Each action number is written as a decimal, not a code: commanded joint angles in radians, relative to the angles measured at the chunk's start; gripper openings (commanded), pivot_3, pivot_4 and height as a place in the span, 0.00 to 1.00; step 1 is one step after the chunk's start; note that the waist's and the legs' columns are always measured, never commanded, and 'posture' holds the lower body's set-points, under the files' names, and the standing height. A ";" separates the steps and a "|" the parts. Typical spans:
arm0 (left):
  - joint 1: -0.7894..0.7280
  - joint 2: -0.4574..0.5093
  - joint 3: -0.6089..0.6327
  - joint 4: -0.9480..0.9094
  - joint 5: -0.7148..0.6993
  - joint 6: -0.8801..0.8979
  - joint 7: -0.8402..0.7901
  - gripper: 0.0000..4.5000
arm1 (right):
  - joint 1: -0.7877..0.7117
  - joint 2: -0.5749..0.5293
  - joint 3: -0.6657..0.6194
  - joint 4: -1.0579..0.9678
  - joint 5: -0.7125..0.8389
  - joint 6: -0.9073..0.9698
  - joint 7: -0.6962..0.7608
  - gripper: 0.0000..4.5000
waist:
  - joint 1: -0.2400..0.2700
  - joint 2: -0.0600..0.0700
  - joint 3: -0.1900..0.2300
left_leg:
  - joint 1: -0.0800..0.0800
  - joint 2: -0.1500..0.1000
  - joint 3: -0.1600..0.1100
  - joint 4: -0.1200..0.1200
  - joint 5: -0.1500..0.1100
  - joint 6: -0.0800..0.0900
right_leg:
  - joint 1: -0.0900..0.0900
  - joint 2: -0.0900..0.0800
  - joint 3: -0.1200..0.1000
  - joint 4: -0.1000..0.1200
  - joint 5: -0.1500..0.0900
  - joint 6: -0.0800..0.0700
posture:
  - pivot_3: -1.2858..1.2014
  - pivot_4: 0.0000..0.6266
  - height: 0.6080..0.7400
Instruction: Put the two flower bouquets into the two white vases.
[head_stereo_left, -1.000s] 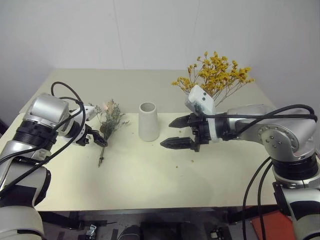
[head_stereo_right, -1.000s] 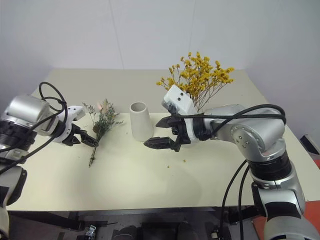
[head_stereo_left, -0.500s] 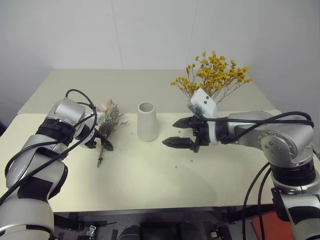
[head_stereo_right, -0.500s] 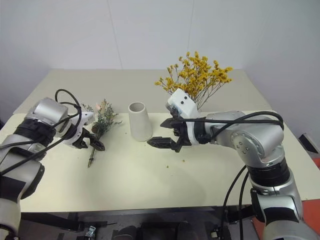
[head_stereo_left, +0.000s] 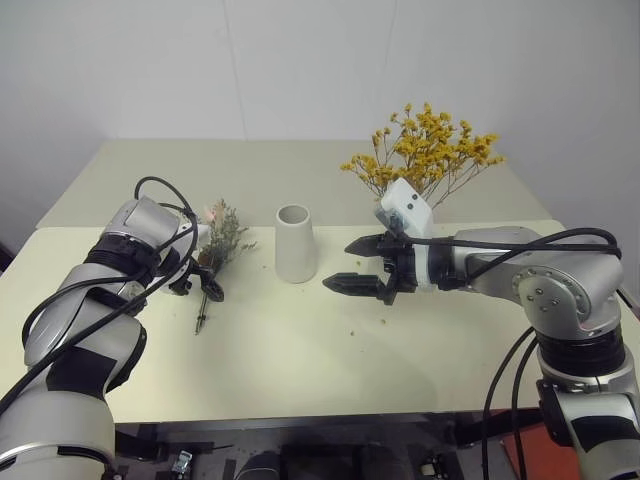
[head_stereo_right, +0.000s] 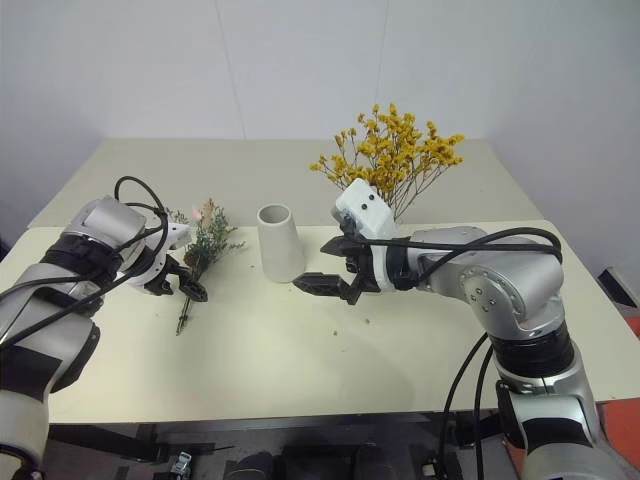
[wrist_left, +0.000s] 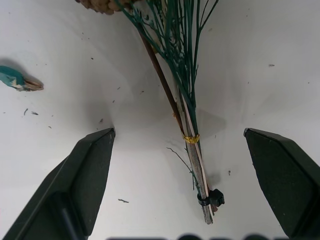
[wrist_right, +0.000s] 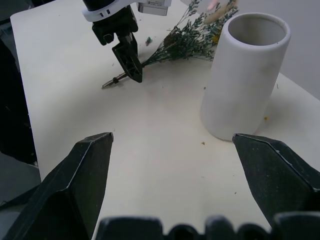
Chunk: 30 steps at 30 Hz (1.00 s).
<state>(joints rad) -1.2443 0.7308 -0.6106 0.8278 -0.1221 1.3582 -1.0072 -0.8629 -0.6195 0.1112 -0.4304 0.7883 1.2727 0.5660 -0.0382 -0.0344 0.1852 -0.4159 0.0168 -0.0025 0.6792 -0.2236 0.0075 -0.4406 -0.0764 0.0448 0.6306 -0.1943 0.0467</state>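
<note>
A grey-green bouquet lies flat on the table, its tied stems pointing toward the near edge. My left gripper hangs open just over those stems, one finger on each side, touching nothing. A white cone vase stands upright and empty mid-table. My right gripper is open and empty, hovering to the right of this vase and pointing at it. The yellow bouquet stands upright behind my right hand, which hides its base and the second vase.
The pale table has small crumbs of dried flower scattered on it. A small teal scrap lies near the grey-green bouquet. The table's near edge runs below both arms, and a white wall stands behind.
My left gripper has come down a little toward the grey-green bouquet's stems, and the left elbow has swung inward. The right gripper has stayed in place, still open.
</note>
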 joint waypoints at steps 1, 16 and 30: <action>-0.012 -0.011 -0.006 0.023 0.026 -0.015 -0.025 1.00 | -0.003 0.002 -0.033 -0.031 -0.003 -0.025 0.000 0.99 | 0.000 0.000 0.000 | 0.000 0.000 0.000 0.000 0.000 0.000 | 0.000 0.000 0.000 0.000 0.000 0.000 | 0.52 0.24 1.00; 0.004 -0.023 0.015 0.022 0.057 -0.008 -0.071 0.14 | -0.001 0.003 -0.037 -0.044 0.002 -0.011 -0.007 1.00 | 0.001 0.000 0.000 | 0.000 0.000 0.000 0.000 0.000 0.000 | 0.000 0.000 0.000 -0.001 0.000 0.000 | 0.52 0.24 1.00; -0.018 0.001 0.101 -0.024 0.053 -0.029 -0.040 0.08 | -0.005 -0.001 -0.042 -0.040 0.002 -0.011 -0.004 1.00 | -0.001 0.000 0.000 | -0.001 0.000 0.000 0.000 0.000 0.000 | 0.000 0.000 0.000 -0.001 0.000 0.000 | 0.52 0.24 1.00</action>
<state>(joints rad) -1.2424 0.7063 -0.5484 0.8357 -0.0746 1.3439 -1.0587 -0.8572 -0.6157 0.1068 -0.4437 0.7883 1.2728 0.5614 -0.0390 -0.0344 0.1852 -0.4167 0.0168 -0.0027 0.6790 -0.2236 0.0075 -0.4408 -0.0765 0.0447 0.6299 -0.1940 0.0462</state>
